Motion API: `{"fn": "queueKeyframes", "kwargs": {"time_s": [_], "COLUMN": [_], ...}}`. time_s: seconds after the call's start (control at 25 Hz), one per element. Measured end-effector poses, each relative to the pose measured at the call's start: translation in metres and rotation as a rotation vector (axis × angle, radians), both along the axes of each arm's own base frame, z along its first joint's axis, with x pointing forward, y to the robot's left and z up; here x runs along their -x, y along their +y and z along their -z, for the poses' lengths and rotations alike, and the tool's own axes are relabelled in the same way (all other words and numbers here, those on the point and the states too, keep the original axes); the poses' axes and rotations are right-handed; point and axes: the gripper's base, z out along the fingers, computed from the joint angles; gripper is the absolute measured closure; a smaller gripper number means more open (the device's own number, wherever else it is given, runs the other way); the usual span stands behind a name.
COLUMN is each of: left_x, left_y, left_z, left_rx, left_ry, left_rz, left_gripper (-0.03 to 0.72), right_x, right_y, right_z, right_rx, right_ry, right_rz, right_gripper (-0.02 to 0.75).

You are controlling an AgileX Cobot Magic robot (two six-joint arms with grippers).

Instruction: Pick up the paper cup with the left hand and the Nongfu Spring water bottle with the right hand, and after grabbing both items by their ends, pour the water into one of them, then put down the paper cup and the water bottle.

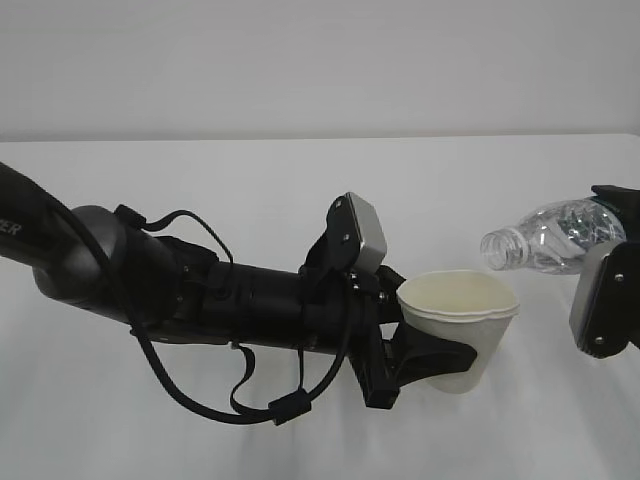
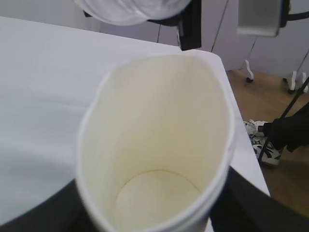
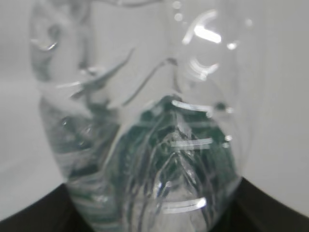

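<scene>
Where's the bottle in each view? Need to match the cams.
Exterior: bottle at right edge, tipped, mouth toward the cup.
Left wrist: only a blurred clear piece at top edge, above the cup.
Right wrist: fills the frame.
Shared landmark: the cup in exterior and left wrist; right wrist doesn't show it.

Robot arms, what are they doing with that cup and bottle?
The left claw holds a white paper cup upright above the table. The right claw holds a clear plastic water bottle tipped on its side, with its open mouth beside and just above the cup's rim. No water shows coming out, and the cup looks empty inside. It looks like a pour, either about to start or just finished.
</scene>
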Motion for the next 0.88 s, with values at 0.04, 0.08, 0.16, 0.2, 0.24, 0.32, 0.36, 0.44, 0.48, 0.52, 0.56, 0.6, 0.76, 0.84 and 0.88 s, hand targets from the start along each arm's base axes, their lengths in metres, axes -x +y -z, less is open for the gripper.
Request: {"fn": "queueKeyframes", "kwargs": {"time_s": [0.04, 0.08, 0.16, 0.2, 0.24, 0.32, 0.36, 0.44, 0.48, 0.52, 0.56, 0.6, 0.76, 0.84, 0.88], "left_x": [0.0, 0.0, 0.0, 0.0, 0.0, 0.0, 0.0, 0.0, 0.0, 0.0, 0.0, 0.0, 0.0, 0.0, 0.0], "left_y": [0.0, 0.0, 0.0, 0.0, 0.0, 0.0, 0.0, 0.0, 0.0, 0.0, 0.0, 0.0, 0.0, 0.0, 0.0], "left_z": [0.0, 0.0, 0.0, 0.0, 0.0, 0.0, 0.0, 0.0, 0.0, 0.0, 0.0, 0.0, 0.0, 0.0, 0.0], "left_rx": [0.0, 0.0, 0.0, 0.0, 0.0, 0.0, 0.0, 0.0, 0.0, 0.0, 0.0, 0.0, 0.0, 0.0, 0.0], "left_ry": [0.0, 0.0, 0.0, 0.0, 0.0, 0.0, 0.0, 0.0, 0.0, 0.0, 0.0, 0.0, 0.0, 0.0, 0.0], "left_rz": [0.0, 0.0, 0.0, 0.0, 0.0, 0.0, 0.0, 0.0, 0.0, 0.0, 0.0, 0.0, 0.0, 0.0, 0.0], "left_gripper": [0.274, 0.274, 0.274, 0.274, 0.274, 0.274, 0.274, 0.274, 0.274, 0.274, 0.274, 0.274, 0.274, 0.276, 0.278], "right_x": [-0.0001, -0.0001, -0.0002, -0.0004, -0.0005, -0.0006, -0.0007, -0.0011, -0.0016, -0.0017, -0.0017, -0.0017, -0.0017, -0.0016, -0.0016], "right_y": [0.0, 0.0, 0.0001, 0.0001, 0.0001, 0.0002, 0.0002, 0.0002, 0.0003, 0.0003, 0.0003, 0.0003, 0.0004, 0.0009, 0.001], "right_z": [-0.0002, -0.0004, -0.0009, -0.0015, -0.0019, -0.0023, -0.0024, -0.003, -0.0036, -0.0039, -0.0039, -0.0039, -0.0039, -0.0039, -0.0039], "right_rx": [0.001, 0.001, 0.002, 0.001, 0.0, 0.001, 0.001, 0.001, 0.0, 0.0, 0.0, 0.006, 0.015, 0.021, 0.023], "right_ry": [-0.003, -0.004, -0.011, -0.017, -0.022, -0.027, -0.028, -0.031, -0.035, -0.037, -0.037, -0.038, -0.04, -0.041, -0.042], "right_rz": [-0.001, -0.001, -0.001, -0.001, -0.002, -0.002, -0.002, -0.002, -0.002, -0.002, -0.002, -0.004, -0.008, -0.014, -0.017], "right_gripper": [0.31, 0.31, 0.31, 0.31, 0.31, 0.31, 0.31, 0.31, 0.31, 0.31, 0.31, 0.31, 0.31, 0.311, 0.311]}}
